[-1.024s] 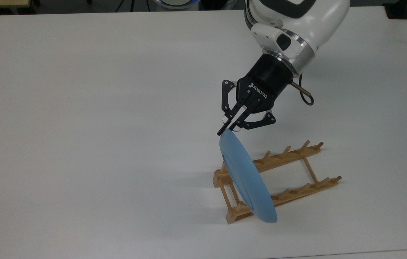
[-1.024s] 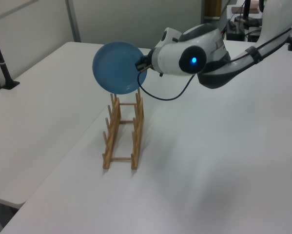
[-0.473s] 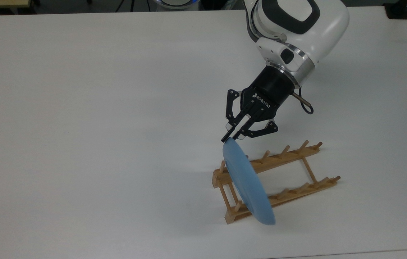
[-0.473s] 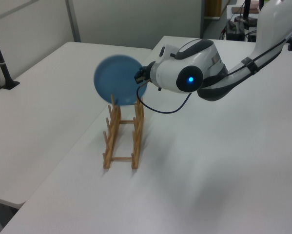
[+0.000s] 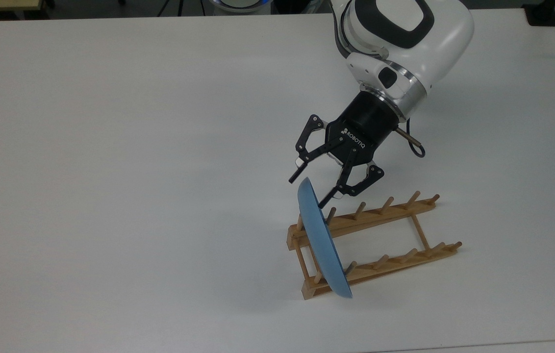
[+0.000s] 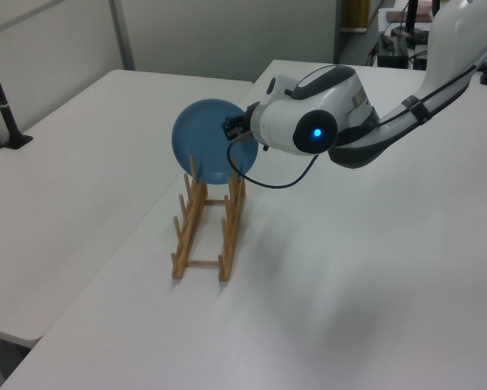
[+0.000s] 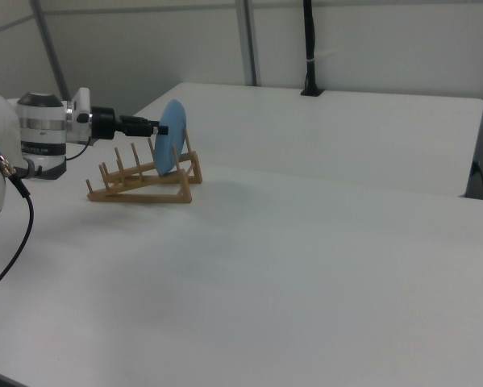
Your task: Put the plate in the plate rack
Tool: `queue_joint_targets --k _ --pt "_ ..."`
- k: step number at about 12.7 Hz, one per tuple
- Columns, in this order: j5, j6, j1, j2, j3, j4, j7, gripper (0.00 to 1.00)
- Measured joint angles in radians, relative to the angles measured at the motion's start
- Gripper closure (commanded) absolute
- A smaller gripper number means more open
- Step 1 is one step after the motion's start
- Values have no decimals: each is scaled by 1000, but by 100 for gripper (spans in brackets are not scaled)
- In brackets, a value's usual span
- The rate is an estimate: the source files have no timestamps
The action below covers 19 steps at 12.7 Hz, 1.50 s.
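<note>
The light-blue plate [image 5: 325, 242] stands on edge between the pegs at the end of the wooden plate rack [image 5: 380, 218] that lies toward the top view's left. It leans a little and rests on both rails. My gripper [image 5: 307, 192] is open, with one finger on each side of the plate's upper rim and a gap between each finger and the rim. In the left view the plate [image 6: 206, 142] sits at the far end of the rack [image 6: 201, 240], with the gripper [image 6: 231, 130] at its right rim. The right view has the plate [image 7: 170, 149], rack [image 7: 136, 187] and gripper [image 7: 156, 127] at the left.
The rack sits on a wide white table [image 5: 135, 147], near its front edge in the top view. A black post [image 6: 3, 106] stands on a neighbouring table at the left view's left. The same black post [image 7: 310, 48] rises at the back of the right view.
The gripper came down with the plate, then opened and let it go. The plate has dropped into the rack's end slot and stands more upright.
</note>
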Motion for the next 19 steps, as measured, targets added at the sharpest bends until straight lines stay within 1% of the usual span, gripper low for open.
queue_joint_targets --k 2,3,5,6,8,11,12,13,14,15,17,19 --pt "0 -1 -3 -5 -1 6 10 0" --pt "25 -1 -11 -17 -1 15 13 0" --pt "163 -1 -31 -68 -1 28 -13 0" --pt "244 -1 -38 -96 -1 30 -62 0" --pt "489 -2 -55 -182 -1 30 -221 0" --pt "742 -2 -88 -253 -2 30 -352 0" --pt "852 -2 -110 -287 -3 29 -405 0" --pt "923 -3 -125 -308 -4 27 -440 0" --pt "1034 -19 -145 -343 -13 22 -496 0" --pt "1108 -38 -155 -366 -27 17 -534 0" --pt "1258 -100 -160 -414 -80 4 -641 0" --pt "1363 -163 -163 -450 -129 -7 -745 0"
